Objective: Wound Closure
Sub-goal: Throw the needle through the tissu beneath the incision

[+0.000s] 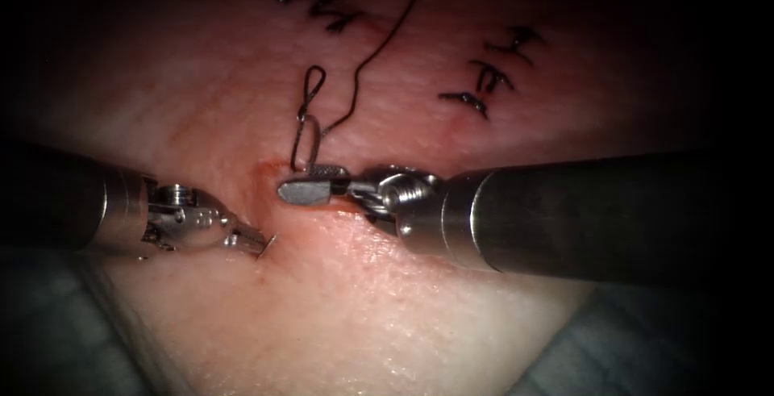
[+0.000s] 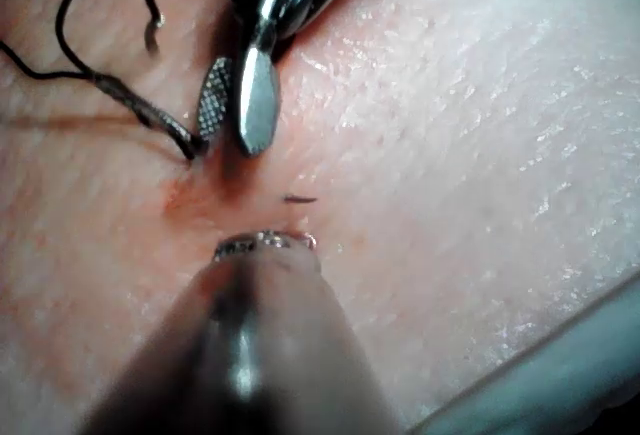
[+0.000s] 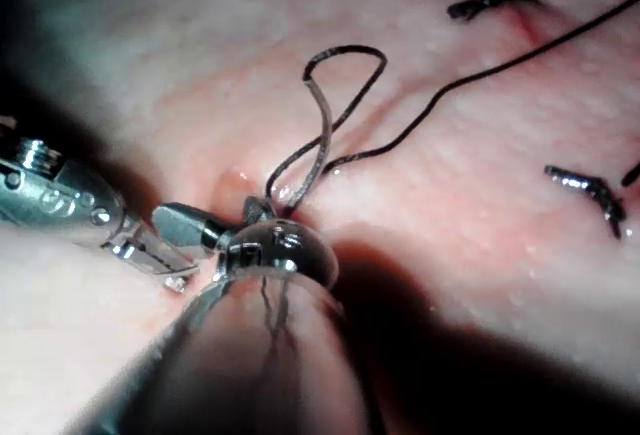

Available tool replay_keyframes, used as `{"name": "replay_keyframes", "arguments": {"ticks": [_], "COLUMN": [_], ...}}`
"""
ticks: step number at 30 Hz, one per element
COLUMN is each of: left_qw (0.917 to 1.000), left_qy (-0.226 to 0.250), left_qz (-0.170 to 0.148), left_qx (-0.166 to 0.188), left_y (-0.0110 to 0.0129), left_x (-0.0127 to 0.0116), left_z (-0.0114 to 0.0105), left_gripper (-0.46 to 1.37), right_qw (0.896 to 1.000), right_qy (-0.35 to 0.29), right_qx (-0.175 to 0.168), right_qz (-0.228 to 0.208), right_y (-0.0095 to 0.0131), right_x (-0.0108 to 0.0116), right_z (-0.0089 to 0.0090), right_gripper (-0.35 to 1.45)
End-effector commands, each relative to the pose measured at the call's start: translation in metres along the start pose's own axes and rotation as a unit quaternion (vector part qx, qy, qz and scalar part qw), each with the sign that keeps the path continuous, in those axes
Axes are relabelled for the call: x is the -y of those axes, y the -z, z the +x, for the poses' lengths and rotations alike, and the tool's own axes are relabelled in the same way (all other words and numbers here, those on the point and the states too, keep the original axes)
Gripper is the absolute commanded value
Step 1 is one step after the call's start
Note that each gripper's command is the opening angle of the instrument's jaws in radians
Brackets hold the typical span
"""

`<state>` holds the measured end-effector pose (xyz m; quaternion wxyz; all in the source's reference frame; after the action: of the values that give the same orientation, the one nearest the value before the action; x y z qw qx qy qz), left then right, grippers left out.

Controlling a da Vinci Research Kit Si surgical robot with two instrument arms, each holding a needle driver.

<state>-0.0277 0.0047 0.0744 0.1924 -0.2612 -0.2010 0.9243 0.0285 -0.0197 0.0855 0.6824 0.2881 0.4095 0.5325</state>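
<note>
There are two tools, one needle, one thread and one cut.

The left pincer (image 1: pixel 256 240) sits low on the tissue (image 1: pixel 387 315), on the left side of the cut (image 1: pixel 262 182). It is pinched shut. It holds the needle (image 1: pixel 269 240), and just a tiny thin bit of it shows at the tip. The rest is hidden, so I cannot tell where along its bend it is held. That bit lies right against the tissue.

The right pincer (image 1: pixel 310 184) comes in from the right and lies across the cut. Its two halves are a little apart, and there is nothing between them.

The thread (image 1: pixel 379 45) is dark and thin. It runs down from the top of the endoscope view and bends. It makes one long, narrow loop (image 1: pixel 308 114) with a small eye at its top. The bottom of the loop goes down to the tissue just beside the upper half of the right pincer.

The cut is short, with red fluid (image 1: pixel 270 172) along its edge.

Higher up there are two groups of dark stitches. One group (image 1: pixel 310 1) is on the left. The other group (image 1: pixel 492 73), on the right, has three.
</note>
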Motion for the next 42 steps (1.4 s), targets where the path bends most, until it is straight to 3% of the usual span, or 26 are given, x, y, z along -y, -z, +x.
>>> {"name": "replay_keyframes", "arguments": {"ticks": [1,5,11,14,25,34,42], "left_qw": [1.0000,1.0000,1.0000,1.0000,1.0000,1.0000,1.0000], "left_qy": [0.000,0.000,0.000,0.000,0.000,0.000,0.000], "left_qz": [-0.002,-0.002,-0.002,-0.002,-0.003,-0.003,-0.002], "left_qx": [0.000,0.000,0.000,0.000,0.000,0.000,0.000], "left_y": [0.0000,0.0001,0.0001,0.0001,0.0001,0.0001,0.0001], "left_x": [-0.0001,-0.0001,-0.0001,-0.0001,0.0000,0.0000,-0.0001], "left_z": [0.0000,0.0000,0.0000,0.0000,0.0000,0.0000,0.0000], "left_gripper": [-0.23,-0.24,-0.24,-0.24,-0.25,-0.25,-0.25], "right_qw": [1.000,0.998,0.986,0.984,0.975,0.966,0.965], "right_qy": [0.020,0.063,0.159,0.172,0.196,0.214,0.216], "right_qx": [-0.001,-0.001,0.001,0.003,-0.097,-0.138,-0.145], "right_qz": [-0.006,-0.022,-0.040,-0.038,-0.035,-0.041,-0.041], "right_y": [0.0001,0.0005,0.0015,0.0020,0.0029,0.0017,0.0004], "right_x": [-0.0003,-0.0010,-0.0025,-0.0032,-0.0070,-0.0081,-0.0087], "right_z": [0.0000,0.0005,0.0008,0.0010,0.0030,0.0038,0.0041], "right_gripper": [1.15,1.16,1.08,1.07,1.11,1.14,1.14]}}
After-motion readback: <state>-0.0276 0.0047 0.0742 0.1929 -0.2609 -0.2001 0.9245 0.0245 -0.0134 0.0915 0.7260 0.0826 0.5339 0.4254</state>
